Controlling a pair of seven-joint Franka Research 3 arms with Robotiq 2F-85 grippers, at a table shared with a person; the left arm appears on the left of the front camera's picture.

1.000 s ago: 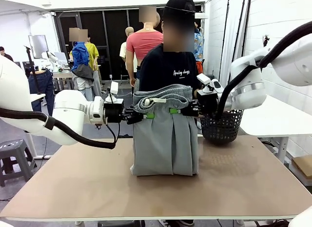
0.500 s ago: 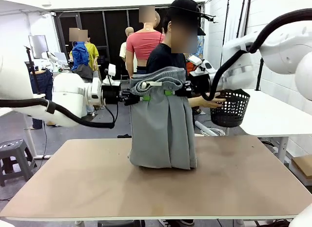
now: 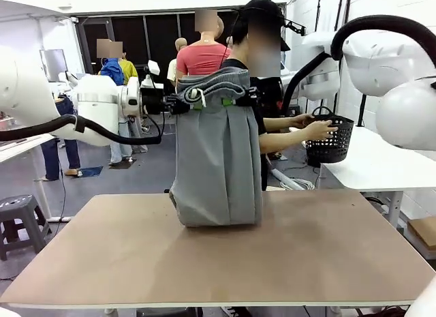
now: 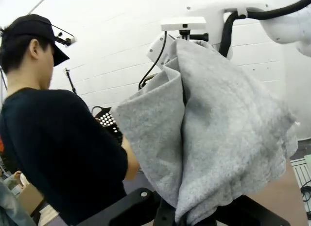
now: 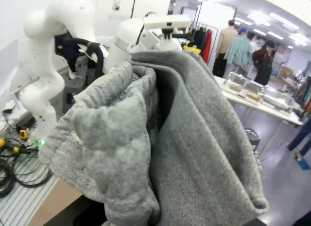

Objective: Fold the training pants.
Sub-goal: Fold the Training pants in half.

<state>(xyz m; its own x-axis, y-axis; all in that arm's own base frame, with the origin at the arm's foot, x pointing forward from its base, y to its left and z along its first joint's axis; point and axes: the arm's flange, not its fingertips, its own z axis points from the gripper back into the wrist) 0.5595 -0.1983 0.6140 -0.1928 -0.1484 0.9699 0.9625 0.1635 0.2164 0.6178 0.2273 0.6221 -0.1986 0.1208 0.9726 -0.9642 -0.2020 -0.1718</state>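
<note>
While the left gripper (image 3: 193,100) pinches the left end of the gathered waistband, the training pants (image 3: 218,153) hang upright between the two arms, their lower hem resting on the wooden table (image 3: 293,255). At the right end, the right gripper (image 3: 244,97) is clamped on the waistband too. Behind the pants, a person's hand (image 3: 319,130) touches a black basket (image 3: 332,141) over the white side table (image 3: 381,168).

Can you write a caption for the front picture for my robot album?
Two white robot arms hold up light grey soft fabric training pants by the waistband, hems resting on the brown table.
</note>
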